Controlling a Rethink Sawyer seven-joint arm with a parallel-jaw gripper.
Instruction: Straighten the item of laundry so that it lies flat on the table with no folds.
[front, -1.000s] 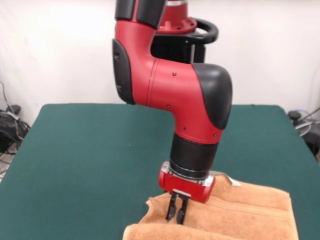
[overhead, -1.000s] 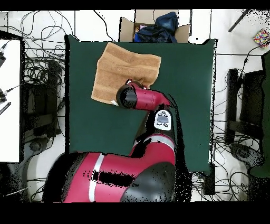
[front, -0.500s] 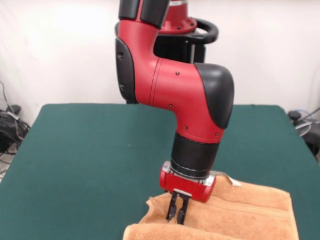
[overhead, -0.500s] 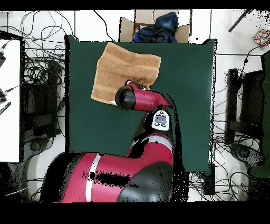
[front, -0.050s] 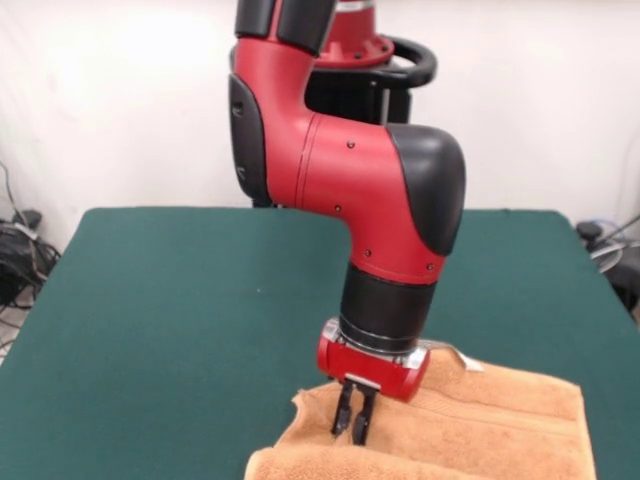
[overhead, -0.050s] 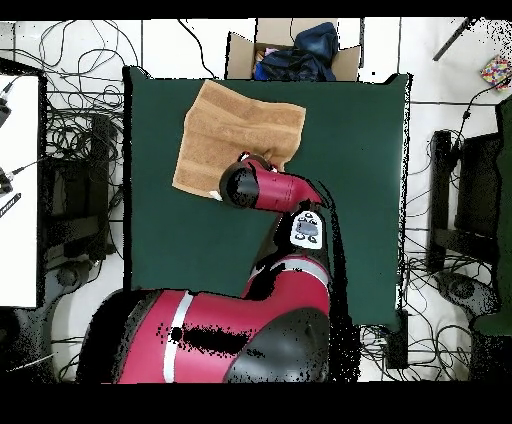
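Note:
The item of laundry (front, -0.050s: 500, 420), an orange-tan towel, lies on the green table (front, -0.050s: 180, 300) at the lower right and runs off the picture's bottom edge. It is rumpled, with a raised fold across its near part and a small white tag at its far edge. My gripper (front, -0.050s: 352, 432) points straight down onto that near fold, its two black fingers (front, -0.050s: 341, 412) close together and pinching the cloth. Seen from overhead, the towel (overhead, -0.050s: 225, 125) sits near the table's (overhead, -0.050s: 350, 150) upper left corner with one corner turned over. The arm's wrist (overhead, -0.050s: 240, 185) hides the gripper there.
An open cardboard box (overhead, -0.050s: 290, 50) with dark clothes stands just past the table's edge near the towel. Cables (overhead, -0.050s: 80, 120) lie on the floor round the table. A white surface (overhead, -0.050s: 18, 190) borders the overhead view's left side.
The arm has shifted only slightly. The gripper stays at the same spot on the towel's fold, and the towel's shape is unchanged.

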